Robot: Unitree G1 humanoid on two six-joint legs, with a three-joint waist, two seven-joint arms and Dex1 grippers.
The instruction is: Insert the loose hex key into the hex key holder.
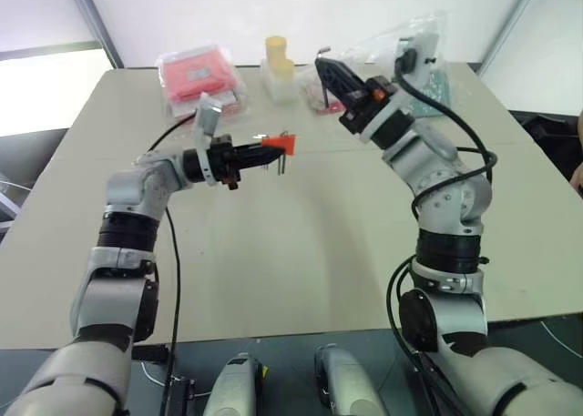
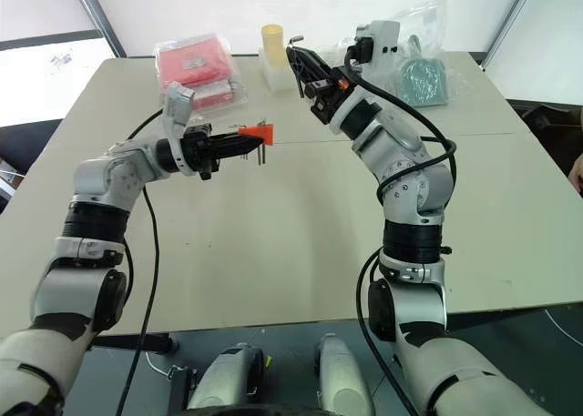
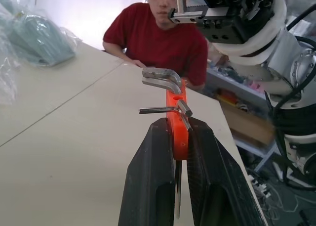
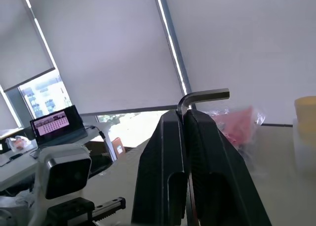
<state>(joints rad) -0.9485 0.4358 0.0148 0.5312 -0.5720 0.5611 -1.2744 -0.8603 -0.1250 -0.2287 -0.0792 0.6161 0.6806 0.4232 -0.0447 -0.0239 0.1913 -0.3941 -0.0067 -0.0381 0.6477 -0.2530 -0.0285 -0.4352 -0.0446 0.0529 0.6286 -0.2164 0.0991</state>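
Loose hex key (image 4: 202,96) pinched in right fingers (image 4: 185,118), holder (image 3: 177,122) clamped in left fingers (image 3: 200,152), above table (image 1: 301,252).

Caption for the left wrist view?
Left gripper clamps the orange hex key holder above the table.

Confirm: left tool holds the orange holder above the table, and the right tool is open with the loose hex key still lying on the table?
Not right. The right tool is shut on the loose hex key, raised off the table, per the right wrist view. The left tool does hold the hex key holder.
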